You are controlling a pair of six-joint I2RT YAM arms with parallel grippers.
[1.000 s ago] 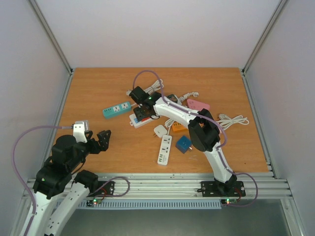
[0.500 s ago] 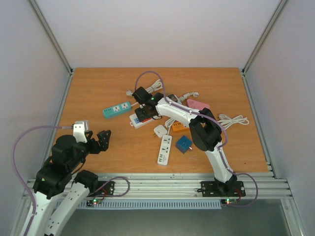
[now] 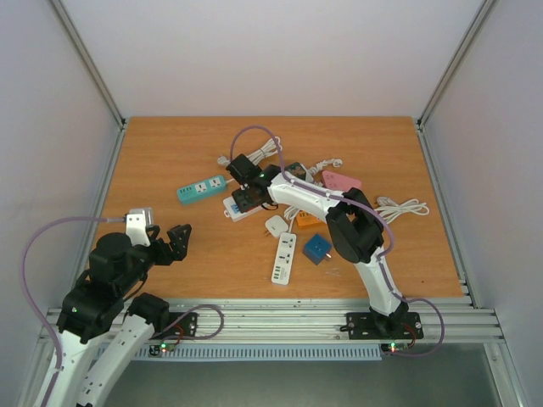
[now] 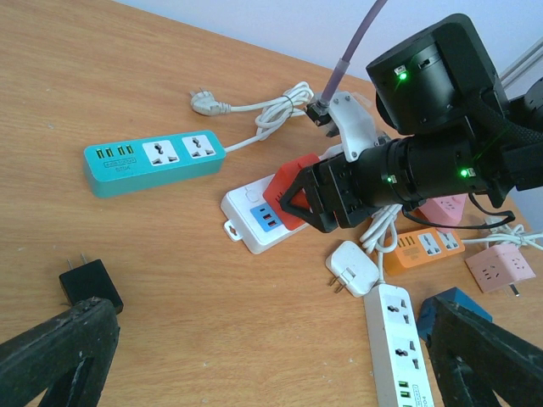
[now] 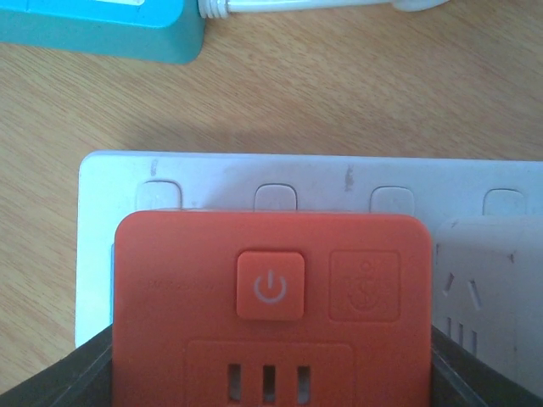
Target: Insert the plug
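A red-orange plug block (image 5: 270,288) with a power button sits between my right gripper's (image 5: 271,377) fingers, which are shut on it. It is held right over the white power strip (image 5: 254,174); I cannot tell whether its pins are in a socket. In the left wrist view the right gripper (image 4: 314,199) holds the red block (image 4: 293,188) on the strip (image 4: 246,219). From the top view this is at mid-table (image 3: 244,200). My left gripper (image 3: 174,242) is open and empty at the near left.
A teal strip (image 3: 202,188) lies left of the white one. A white adapter (image 4: 352,267), a long white strip (image 4: 399,339), an orange strip (image 4: 428,246), a blue cube (image 3: 317,248), pink blocks (image 3: 341,180), a black adapter (image 4: 89,284) and a white cable (image 3: 403,206) lie around.
My right gripper has shifted slightly, toward the near side, with the red block over the white strip. The left arm has not moved.
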